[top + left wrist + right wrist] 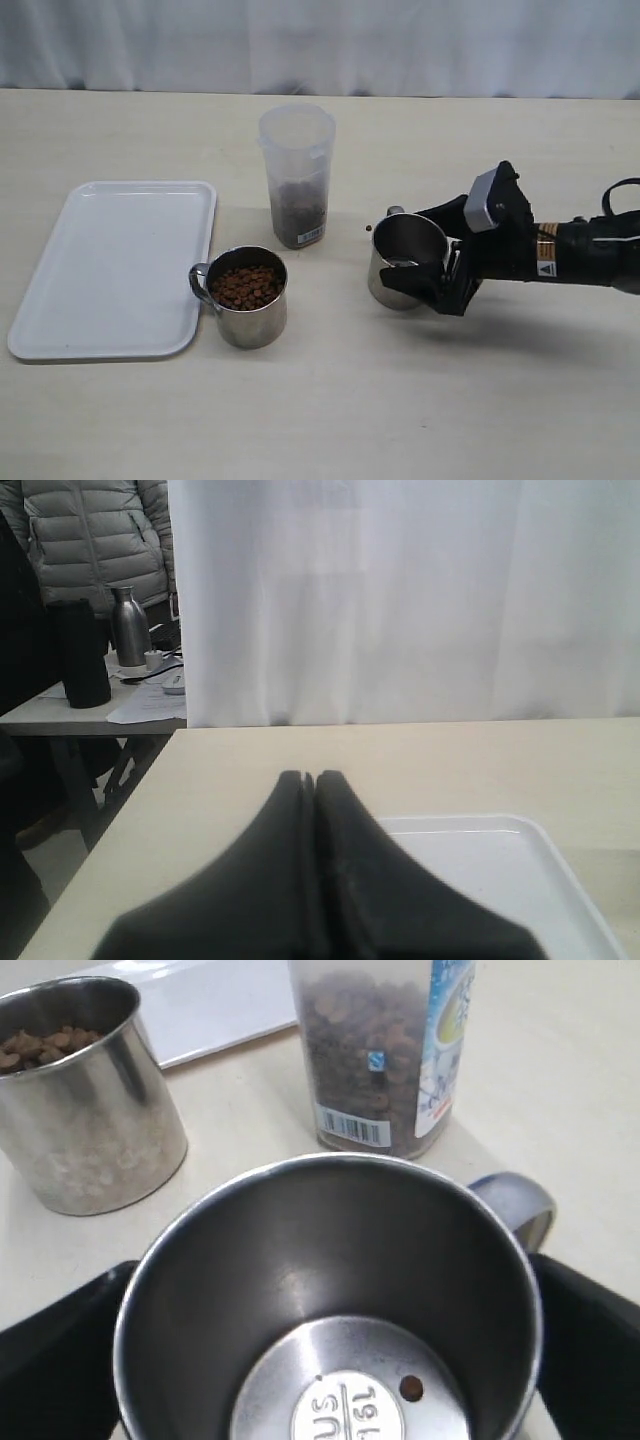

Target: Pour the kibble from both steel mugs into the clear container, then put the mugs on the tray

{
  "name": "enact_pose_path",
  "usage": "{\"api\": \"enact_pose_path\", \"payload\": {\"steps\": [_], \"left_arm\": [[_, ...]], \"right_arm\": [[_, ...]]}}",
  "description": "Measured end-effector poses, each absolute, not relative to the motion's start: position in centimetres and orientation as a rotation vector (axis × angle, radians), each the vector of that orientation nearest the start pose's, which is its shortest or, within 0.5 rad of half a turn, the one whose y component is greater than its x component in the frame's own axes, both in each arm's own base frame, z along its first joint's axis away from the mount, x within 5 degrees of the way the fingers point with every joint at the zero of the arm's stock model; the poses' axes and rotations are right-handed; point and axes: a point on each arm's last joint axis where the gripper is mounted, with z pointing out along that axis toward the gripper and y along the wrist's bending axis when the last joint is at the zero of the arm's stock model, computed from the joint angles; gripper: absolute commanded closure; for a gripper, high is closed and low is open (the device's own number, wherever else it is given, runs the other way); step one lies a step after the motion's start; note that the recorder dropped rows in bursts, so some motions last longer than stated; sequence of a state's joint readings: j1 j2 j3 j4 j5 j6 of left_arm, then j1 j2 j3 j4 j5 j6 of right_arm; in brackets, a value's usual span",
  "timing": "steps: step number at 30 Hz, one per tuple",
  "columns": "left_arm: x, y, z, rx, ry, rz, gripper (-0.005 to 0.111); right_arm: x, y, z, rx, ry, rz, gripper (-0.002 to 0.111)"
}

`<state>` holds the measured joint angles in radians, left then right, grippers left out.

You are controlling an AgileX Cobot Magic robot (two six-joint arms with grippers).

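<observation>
Steel mug (330, 1260) holds one pellet (410, 1388), seen only from right wrist.

I seem to be working in a lab or test room rather than a home. A white curtain (400, 600) backs my bare pale worktable (330, 400). Beside it, someone in a grey padded jacket (95, 535) stands behind a side desk (90, 717) holding papers (150, 705) and a steel flask (128, 627).

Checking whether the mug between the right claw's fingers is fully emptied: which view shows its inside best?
The right wrist view: it looks straight into the steel mug, showing one pellet left on its bottom. The exterior view shows the mug small and from the side, its bottom unclear. The left wrist view misses it.
</observation>
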<state>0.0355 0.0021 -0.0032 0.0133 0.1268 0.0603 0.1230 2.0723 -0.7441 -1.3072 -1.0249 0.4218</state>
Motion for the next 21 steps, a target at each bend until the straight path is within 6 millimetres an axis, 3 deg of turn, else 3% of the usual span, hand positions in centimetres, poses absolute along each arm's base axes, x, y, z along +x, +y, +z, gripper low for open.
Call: {"api": "enact_pose_path", "payload": {"steps": [11, 14, 17, 21], "left_arm": [[5.6, 0.2, 20.3, 0.029, 1.61, 0.086, 0.107], [5.6, 0.2, 20.3, 0.029, 1.61, 0.086, 0.107], [5.6, 0.2, 20.3, 0.029, 1.61, 0.086, 0.107], [5.6, 0.2, 20.3, 0.029, 1.61, 0.086, 0.107]], "right_arm": [[29.4, 10.9, 13.4, -1.079, 1.828, 0.832, 0.028], [29.2, 10.9, 14.5, -1.022, 1.866, 0.862, 0.035], [29.1, 10.6, 16.3, -0.945, 1.92, 0.845, 0.057], [28.8, 9.6, 19.0, -0.784, 2.029, 0.739, 0.104]]}}
